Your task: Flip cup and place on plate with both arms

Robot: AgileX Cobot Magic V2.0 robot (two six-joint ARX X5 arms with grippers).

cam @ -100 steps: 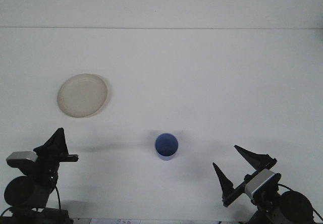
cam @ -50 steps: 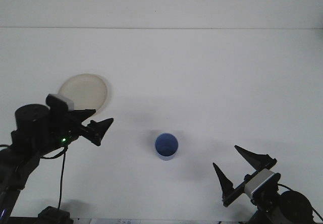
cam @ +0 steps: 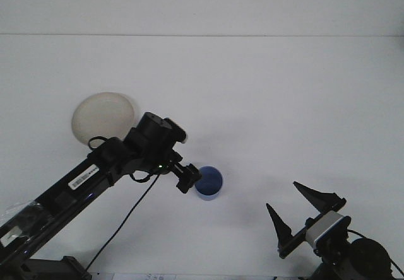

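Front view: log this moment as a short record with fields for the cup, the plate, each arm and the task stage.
cup: blue cup, standing on the white table, mouth facing up
plate: cream plate, far left, nothing on it, partly hidden by the left arm
left pincer: reaching across, at the cup's left side; grip not discernible
right pincer: open, low at near right, apart from the cup
stage: cup not yet on the plate

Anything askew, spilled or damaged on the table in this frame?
Nothing stands out. The blue cup stands upright and intact with no spill around it, the plate lies flat to the far left, and the left gripper is at the cup's left side.
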